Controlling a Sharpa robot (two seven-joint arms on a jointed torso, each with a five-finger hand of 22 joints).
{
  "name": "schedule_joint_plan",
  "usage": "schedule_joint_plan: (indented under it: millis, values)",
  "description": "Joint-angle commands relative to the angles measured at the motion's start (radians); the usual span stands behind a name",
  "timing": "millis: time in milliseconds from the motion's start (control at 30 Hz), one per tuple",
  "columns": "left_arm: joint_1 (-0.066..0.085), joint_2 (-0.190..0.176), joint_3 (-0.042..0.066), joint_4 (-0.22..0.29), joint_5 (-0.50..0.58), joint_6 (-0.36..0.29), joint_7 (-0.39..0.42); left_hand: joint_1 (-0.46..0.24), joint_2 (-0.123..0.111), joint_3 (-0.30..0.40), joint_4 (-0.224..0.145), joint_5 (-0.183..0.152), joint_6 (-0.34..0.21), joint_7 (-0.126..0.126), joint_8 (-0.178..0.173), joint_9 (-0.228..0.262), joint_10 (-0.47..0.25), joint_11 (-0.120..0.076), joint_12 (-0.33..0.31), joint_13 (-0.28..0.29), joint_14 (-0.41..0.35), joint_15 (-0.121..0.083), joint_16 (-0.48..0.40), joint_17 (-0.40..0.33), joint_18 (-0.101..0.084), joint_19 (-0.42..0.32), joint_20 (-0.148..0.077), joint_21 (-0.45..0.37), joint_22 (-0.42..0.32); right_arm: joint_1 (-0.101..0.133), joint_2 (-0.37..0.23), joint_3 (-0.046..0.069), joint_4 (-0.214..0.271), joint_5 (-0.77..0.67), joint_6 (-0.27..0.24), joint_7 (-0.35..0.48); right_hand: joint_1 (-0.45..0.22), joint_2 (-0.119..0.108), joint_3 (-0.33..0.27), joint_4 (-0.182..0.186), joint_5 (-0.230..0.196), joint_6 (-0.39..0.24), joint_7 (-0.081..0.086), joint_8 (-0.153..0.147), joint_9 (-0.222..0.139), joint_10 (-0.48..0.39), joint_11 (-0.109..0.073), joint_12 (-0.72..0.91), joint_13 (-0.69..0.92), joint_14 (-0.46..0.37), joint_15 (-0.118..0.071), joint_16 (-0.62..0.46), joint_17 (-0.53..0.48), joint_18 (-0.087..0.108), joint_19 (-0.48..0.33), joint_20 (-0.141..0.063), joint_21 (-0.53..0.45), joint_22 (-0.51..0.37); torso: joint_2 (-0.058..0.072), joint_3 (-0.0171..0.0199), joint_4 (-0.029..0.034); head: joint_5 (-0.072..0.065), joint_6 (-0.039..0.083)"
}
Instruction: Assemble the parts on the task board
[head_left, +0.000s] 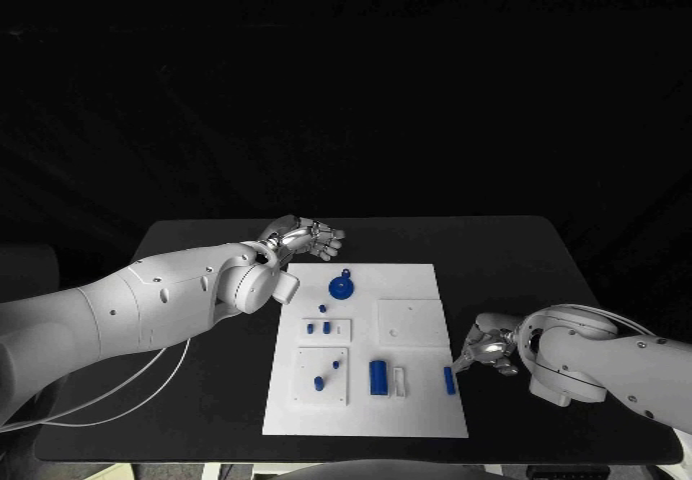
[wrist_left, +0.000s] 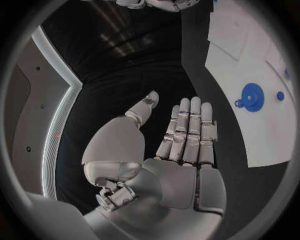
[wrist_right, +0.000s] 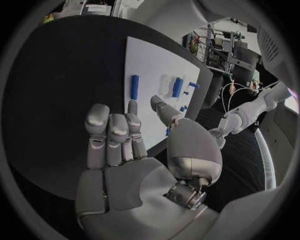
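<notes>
The white task board (head_left: 397, 280) lies mid-table. On it sit a blue gear (head_left: 342, 288), small blue pegs (head_left: 317, 326), a blue cylinder (head_left: 379, 377) and a blue bar (head_left: 449, 380) near its right edge. My left hand (head_left: 303, 240) hovers off the board's far left corner, fingers straight and apart, holding nothing (wrist_left: 181, 145); the gear (wrist_left: 252, 96) lies nearer me than it. My right hand (head_left: 490, 352) sits just right of the board beside the bar (wrist_right: 134, 87), with most of its fingers (wrist_right: 112, 135) curled and empty.
Raised white square plates (head_left: 411, 322) stand on the board, one carrying two small blue pieces (head_left: 329, 372). A white block (head_left: 401, 381) lies between the cylinder and the bar. White cables (head_left: 130, 385) trail over the black table (head_left: 202, 400) under my left arm.
</notes>
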Motion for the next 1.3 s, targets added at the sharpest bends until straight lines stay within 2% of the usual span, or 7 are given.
schedule_joint_plan:
  millis: [33,133,333,600,767,1300]
  values:
    - [0.001,0.0,0.001,0.003,0.004,0.017,0.015,-0.007,0.0,-0.002,-0.002,0.0,-0.004,-0.002,0.004,-0.001,-0.003,-0.001,0.001,0.0,0.007,-0.003,-0.007,0.001,0.01,0.001,0.001,-0.003,0.002,-0.009,0.007,-0.004,-0.005,-0.044,-0.005,-0.039,-0.006,-0.002,0.011,0.007,-0.004,0.009,0.001,0.005,0.001,0.009,0.002,0.005,0.003,0.003,-0.008,-0.004,0.001,0.083,0.007,0.0,-0.001,0.009,0.0,-0.001,0.0006,-0.005,0.001]
    - [0.001,-0.001,0.001,0.005,0.004,0.018,0.015,-0.008,0.0,-0.002,-0.002,0.0,-0.003,-0.003,0.004,-0.001,-0.003,-0.001,0.001,0.0,0.007,-0.003,-0.007,0.001,0.01,0.002,0.001,-0.003,0.002,-0.029,0.018,-0.005,-0.015,-0.076,-0.023,-0.044,-0.009,0.008,0.018,0.017,-0.005,0.012,-0.001,0.006,0.002,0.014,0.0,0.007,0.006,0.003,-0.009,-0.003,0.001,0.083,0.008,0.001,0.0,0.009,0.001,-0.0014,0.0016,-0.006,-0.002]
    - [0.001,-0.003,0.001,0.007,0.004,0.018,0.014,-0.009,0.001,-0.002,-0.001,-0.001,-0.003,-0.003,0.004,-0.001,-0.003,-0.001,0.001,0.0,0.008,-0.003,-0.007,0.002,0.01,0.002,0.001,-0.003,0.002,-0.051,0.038,-0.005,-0.027,-0.076,-0.032,-0.041,-0.018,0.018,0.023,0.028,-0.005,0.018,-0.002,0.007,0.002,0.021,-0.001,0.01,0.01,0.003,-0.009,-0.003,0.002,0.083,0.008,0.003,0.001,0.01,0.001,-0.0021,0.0035,-0.009,-0.003]
    - [0.001,-0.004,0.001,0.008,0.004,0.021,0.012,-0.009,0.001,-0.003,-0.001,-0.001,-0.003,-0.003,0.004,-0.001,-0.003,-0.001,0.001,0.0,0.008,-0.003,-0.008,0.002,0.01,0.002,0.001,-0.003,0.002,-0.066,0.058,-0.005,-0.041,-0.075,-0.031,-0.04,-0.039,0.03,0.025,0.044,-0.005,0.022,-0.004,0.004,-0.001,0.024,-0.002,0.009,0.009,0.002,-0.01,-0.003,0.002,0.083,0.007,0.006,0.002,0.011,0.001,-0.0032,0.0032,-0.008,-0.008]
    - [0.001,-0.005,0.001,0.008,0.004,0.021,0.011,-0.01,0.001,-0.003,-0.001,-0.001,-0.003,-0.003,0.004,-0.001,-0.004,-0.001,0.001,0.0,0.008,-0.003,-0.008,0.003,0.01,0.002,0.001,-0.004,0.002,-0.069,0.068,-0.005,-0.046,-0.078,-0.031,-0.04,-0.044,0.031,0.025,0.047,-0.005,0.023,-0.004,0.003,-0.003,0.025,-0.003,0.009,0.01,0.002,-0.01,-0.003,0.002,0.083,0.006,0.006,0.003,0.012,0.001,-0.0026,0.0028,-0.007,-0.01]
    - [0.001,-0.006,0.001,0.011,0.004,0.025,0.008,-0.011,0.002,-0.004,0.0,-0.001,-0.003,-0.003,0.004,-0.001,-0.004,-0.001,0.001,-0.001,0.008,-0.003,-0.009,0.004,0.01,0.002,0.001,-0.004,0.002,-0.103,0.148,-0.007,-0.11,-0.236,-0.033,-0.034,-0.041,0.035,0.031,0.045,-0.004,0.024,-0.004,0.002,-0.004,0.026,-0.003,0.01,0.012,0.002,-0.011,-0.003,0.002,0.083,0.006,0.005,0.003,0.012,0.001,-0.0006,0.0031,-0.002,-0.015]
